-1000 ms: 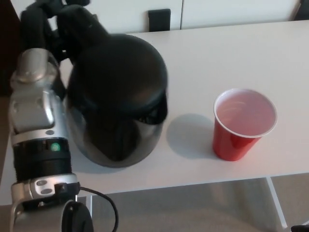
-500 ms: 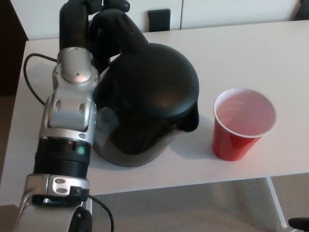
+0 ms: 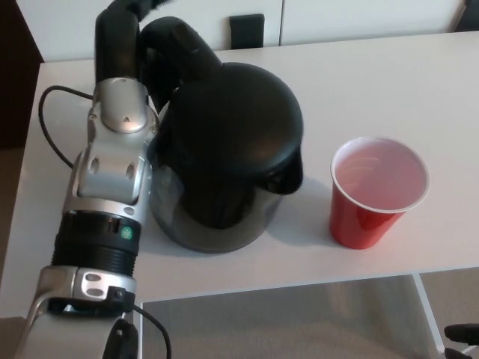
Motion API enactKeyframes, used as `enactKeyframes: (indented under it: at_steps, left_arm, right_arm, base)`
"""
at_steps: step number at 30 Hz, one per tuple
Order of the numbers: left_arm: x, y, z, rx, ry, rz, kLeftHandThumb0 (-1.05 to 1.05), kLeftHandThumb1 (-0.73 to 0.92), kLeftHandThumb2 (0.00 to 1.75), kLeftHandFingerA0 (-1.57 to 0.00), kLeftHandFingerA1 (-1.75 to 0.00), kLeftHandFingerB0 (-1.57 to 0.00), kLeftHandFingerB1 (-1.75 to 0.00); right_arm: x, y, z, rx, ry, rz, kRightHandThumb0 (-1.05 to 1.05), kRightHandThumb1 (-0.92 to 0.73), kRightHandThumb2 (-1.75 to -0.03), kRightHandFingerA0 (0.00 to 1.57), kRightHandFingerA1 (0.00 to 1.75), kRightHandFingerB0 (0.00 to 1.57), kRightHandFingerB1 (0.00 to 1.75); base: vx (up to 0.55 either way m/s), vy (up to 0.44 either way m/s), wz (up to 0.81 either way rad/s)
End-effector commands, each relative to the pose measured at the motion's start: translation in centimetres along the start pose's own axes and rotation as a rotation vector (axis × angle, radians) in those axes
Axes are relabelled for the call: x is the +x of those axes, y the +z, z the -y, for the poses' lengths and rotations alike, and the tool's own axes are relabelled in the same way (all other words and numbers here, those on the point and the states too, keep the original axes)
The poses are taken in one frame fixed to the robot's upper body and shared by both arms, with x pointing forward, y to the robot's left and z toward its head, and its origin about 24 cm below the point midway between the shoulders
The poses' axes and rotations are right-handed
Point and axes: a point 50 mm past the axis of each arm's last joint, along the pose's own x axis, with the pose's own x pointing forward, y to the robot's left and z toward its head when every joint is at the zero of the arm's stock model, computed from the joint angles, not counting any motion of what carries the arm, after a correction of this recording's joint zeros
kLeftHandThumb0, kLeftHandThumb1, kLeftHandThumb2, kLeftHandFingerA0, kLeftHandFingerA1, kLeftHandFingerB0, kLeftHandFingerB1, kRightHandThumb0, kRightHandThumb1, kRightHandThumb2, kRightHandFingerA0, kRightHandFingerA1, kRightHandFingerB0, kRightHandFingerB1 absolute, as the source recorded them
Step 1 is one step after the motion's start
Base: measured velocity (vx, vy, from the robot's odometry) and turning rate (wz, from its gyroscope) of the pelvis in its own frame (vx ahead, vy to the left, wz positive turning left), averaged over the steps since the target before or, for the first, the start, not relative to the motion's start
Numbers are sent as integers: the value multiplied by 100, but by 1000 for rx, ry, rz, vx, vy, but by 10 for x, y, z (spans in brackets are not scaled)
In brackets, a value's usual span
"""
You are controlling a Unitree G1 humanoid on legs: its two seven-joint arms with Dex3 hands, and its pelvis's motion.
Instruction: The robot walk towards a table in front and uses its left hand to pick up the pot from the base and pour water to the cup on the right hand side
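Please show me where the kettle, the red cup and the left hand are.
kettle [image 3: 232, 142], head view, on its black lid.
red cup [image 3: 361, 224], head view, on its red outer wall.
left hand [image 3: 123, 34], head view, on the black fingers at the handle.

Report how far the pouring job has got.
Done: the robot is at the table and its left hand grips the pot by the handle. In hand: the pot's spout points toward the red cup but sits short of its rim. Left: tipping water in; whether the cup holds water cannot be told.
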Motion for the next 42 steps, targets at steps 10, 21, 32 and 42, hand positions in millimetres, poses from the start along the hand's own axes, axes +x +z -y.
enactKeyframes:
  at_steps: [10, 21, 32, 42]
  left_arm:
    - [11, -9, -27, 102, -131, -75, -55, 36, 72, -4, -35, -5, -18]
    - [7, -29, -36, 298, -246, -113, -54, 35, 71, -4, -35, -5, -18]
    - [-1, -48, -56, 546, -397, -179, -59, 40, 70, -8, -37, -3, -16]
    - [-11, -65, -92, 622, -431, -229, -65, 41, 79, -3, -29, -3, -13]
  right_arm:
    - [-1, 5, 11, -1, -24, 13, -36, -56, -57, 79, 51, 62, 45]
    - [0, 8, 13, 3, -33, 16, -34, -56, -55, 82, 51, 62, 44]
    - [0, 8, 13, -5, -32, 12, -35, -56, -55, 78, 50, 60, 44]
    - [0, 4, 12, 10, -26, -1, -36, -55, -55, 80, 52, 63, 45]
  base:
    - [0, 0, 0]
    - [0, 0, 0]
    - [0, 0, 0]
    - [0, 0, 0]
